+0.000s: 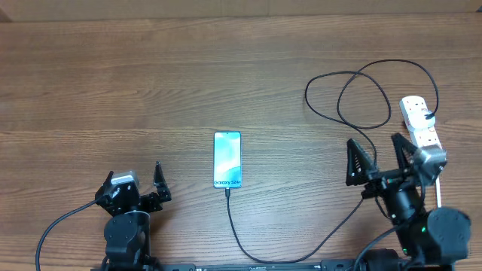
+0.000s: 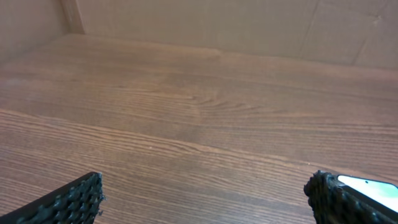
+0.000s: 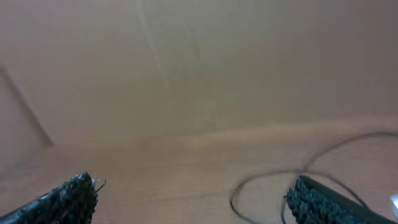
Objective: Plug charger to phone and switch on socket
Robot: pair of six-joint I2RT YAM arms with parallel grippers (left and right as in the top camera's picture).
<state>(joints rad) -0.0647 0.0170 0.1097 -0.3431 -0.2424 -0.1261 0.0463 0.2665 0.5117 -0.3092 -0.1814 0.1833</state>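
Note:
The phone (image 1: 227,158) lies flat mid-table, its screen lit light blue. The charger (image 1: 242,242), a thin black cable, has its connector tip (image 1: 227,191) against the phone's near short end. It runs right, loops (image 1: 354,98) and ends at a white plug (image 1: 429,114) on the socket (image 1: 416,120), a white power strip at the far right. My left gripper (image 1: 135,179) stands open near the front edge, left of the phone, holding nothing. My right gripper (image 1: 376,149) is open just left of the socket. The left wrist view shows a corner of the phone (image 2: 373,185); the right wrist view shows the cable loop (image 3: 264,186), blurred.
The socket's thick white cord (image 1: 438,188) runs toward the front edge beside my right arm. Wood-grain table (image 1: 113,90) stretches left and behind the phone. A wall-like brown panel (image 2: 199,25) stands past the far edge.

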